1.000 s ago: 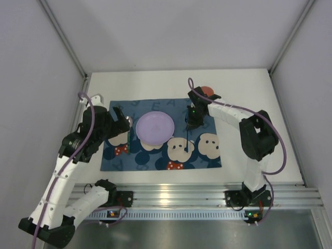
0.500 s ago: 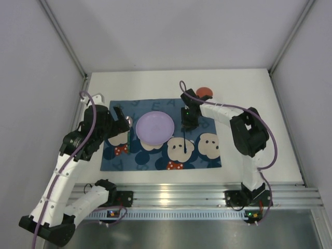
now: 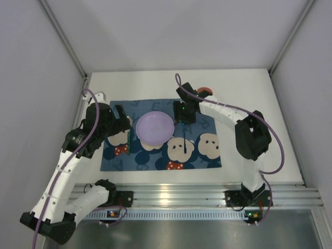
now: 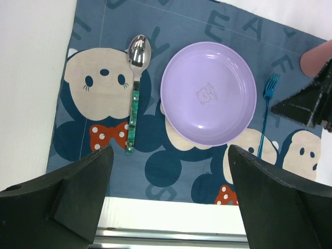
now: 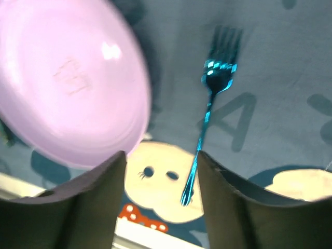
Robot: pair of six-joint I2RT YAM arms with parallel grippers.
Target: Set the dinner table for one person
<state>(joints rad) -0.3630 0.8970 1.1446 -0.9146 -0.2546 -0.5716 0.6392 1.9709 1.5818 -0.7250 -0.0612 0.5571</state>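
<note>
On the white dinner table (image 3: 249, 104) lies a blue cartoon-print mat (image 3: 207, 158). A purple plate (image 3: 154, 127) (image 4: 208, 93) sits at the mat's middle. A spoon with a green handle (image 4: 134, 88) (image 3: 127, 137) lies to its left. A blue fork (image 5: 207, 114) (image 4: 264, 114) (image 3: 184, 139) lies to its right. My right gripper (image 5: 162, 192) (image 3: 182, 111) hovers open over the fork and the plate's edge, holding nothing. My left gripper (image 4: 168, 197) (image 3: 122, 122) is open wide above the mat's left side, near the spoon.
A red-orange round object (image 3: 206, 90) (image 4: 316, 57) stands on the mat at its far right corner, partly hidden by the right arm. Grey walls close in the table on three sides, and a metal rail (image 3: 171, 194) runs along the near edge.
My right gripper went from shut to open, leaving the fork flat on the mat, and moved left and back toward the plate's far edge. The left arm barely shifted.
</note>
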